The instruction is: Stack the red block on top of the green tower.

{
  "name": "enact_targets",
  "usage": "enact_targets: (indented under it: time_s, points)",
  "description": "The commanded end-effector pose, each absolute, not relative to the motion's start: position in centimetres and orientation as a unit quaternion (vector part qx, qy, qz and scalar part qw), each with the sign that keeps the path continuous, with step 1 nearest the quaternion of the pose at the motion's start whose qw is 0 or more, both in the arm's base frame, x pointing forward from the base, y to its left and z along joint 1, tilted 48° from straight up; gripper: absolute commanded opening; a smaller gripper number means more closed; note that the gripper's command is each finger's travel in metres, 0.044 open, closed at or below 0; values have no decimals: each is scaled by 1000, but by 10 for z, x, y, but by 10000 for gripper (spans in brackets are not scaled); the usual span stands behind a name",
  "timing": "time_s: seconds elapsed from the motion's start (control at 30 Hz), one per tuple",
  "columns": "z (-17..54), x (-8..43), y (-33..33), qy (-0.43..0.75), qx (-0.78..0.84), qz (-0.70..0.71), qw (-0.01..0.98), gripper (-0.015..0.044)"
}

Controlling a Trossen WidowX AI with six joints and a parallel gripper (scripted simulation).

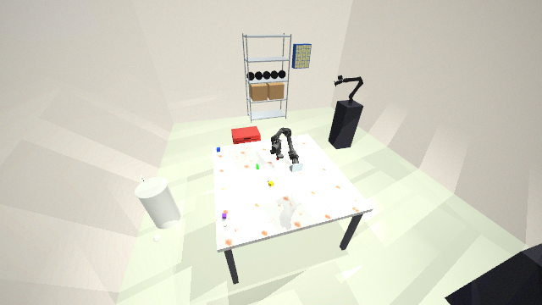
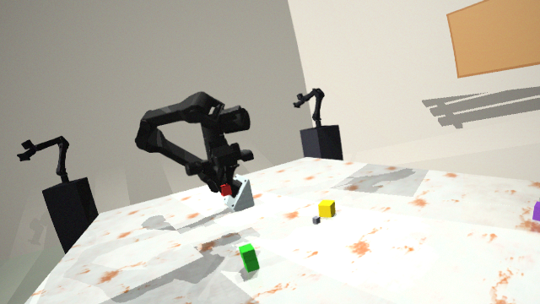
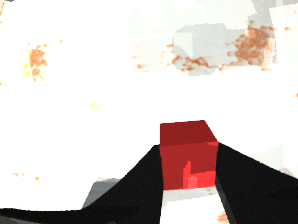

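The red block (image 1: 277, 158) (image 2: 226, 190) (image 3: 189, 162) is between the fingertips, with a black finger against each side in the wrist view. My gripper (image 1: 278, 158) (image 2: 225, 191) (image 3: 184, 149) is shut on it and holds it above the table, close to the arm's pale base bracket in the exterior view. The green tower (image 1: 257, 166) (image 2: 249, 257) stands upright on the table, nearer to the exterior view than the gripper and apart from it. The tower is not seen in the wrist view.
A yellow block (image 1: 271, 183) (image 2: 326, 209) sits on the table (image 1: 296, 212) (image 2: 380, 270) with a small grey cube (image 2: 316, 219) beside it. A purple block (image 1: 223, 216) (image 2: 537, 211) and a blue block (image 1: 218, 149) lie near the table's edges. The pale bracket (image 1: 297, 168) (image 2: 245, 198) is at the arm's base.
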State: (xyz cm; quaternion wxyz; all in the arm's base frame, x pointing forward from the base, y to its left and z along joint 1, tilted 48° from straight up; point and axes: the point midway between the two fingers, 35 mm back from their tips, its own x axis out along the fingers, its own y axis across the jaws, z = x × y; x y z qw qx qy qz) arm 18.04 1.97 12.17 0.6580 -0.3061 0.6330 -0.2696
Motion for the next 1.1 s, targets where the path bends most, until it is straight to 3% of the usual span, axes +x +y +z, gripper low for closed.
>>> enact_targets:
  time_s: [0.0,0.33,1.07]
  points:
    - [129,179,28,634,-304,-270,658,0]
    - [130,185,29,635,-309,-264,658,0]
    - [150,271,37,636,-301,-252,664,0]
